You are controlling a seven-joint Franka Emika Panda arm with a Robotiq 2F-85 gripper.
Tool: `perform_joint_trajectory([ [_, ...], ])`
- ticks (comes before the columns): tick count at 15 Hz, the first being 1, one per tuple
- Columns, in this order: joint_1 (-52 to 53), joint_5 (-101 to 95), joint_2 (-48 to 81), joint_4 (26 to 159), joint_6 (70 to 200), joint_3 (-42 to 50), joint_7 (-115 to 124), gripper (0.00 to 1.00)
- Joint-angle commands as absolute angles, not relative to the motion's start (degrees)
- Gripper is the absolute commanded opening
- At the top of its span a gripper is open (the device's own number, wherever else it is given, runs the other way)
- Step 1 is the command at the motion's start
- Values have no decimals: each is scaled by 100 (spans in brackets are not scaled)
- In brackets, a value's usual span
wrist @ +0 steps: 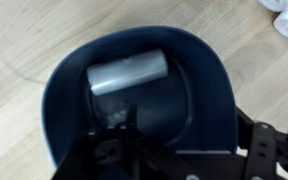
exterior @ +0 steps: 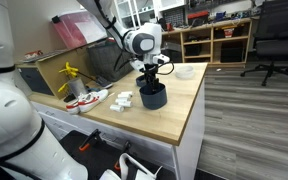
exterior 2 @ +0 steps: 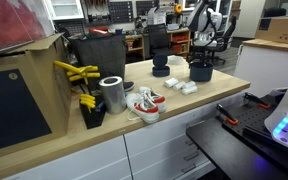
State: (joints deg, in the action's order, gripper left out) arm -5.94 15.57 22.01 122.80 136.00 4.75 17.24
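Wrist view: grey cylinder [wrist: 129, 72] was noted lying inside the dark bowl [wrist: 59, 95], upper centre of frame, long axis left-right, above the gripper [wrist: 189, 138]; fingers were spread apart, nothing gripped.

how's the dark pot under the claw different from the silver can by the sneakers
The dark pot is dark blue; the silver can is shiny metal. The pot sits under the claw; the can stands far from it, beside the sneakers. Both stand upright on the wooden counter.
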Motion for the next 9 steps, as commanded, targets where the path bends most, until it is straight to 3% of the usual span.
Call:
perform_joint_trajectory([
  [1, -600, 1501, 2256, 12192, 13550, 456, 1336, 58],
  [9, -721, 1800, 2127, 12417, 14265, 302, 501, 0],
])
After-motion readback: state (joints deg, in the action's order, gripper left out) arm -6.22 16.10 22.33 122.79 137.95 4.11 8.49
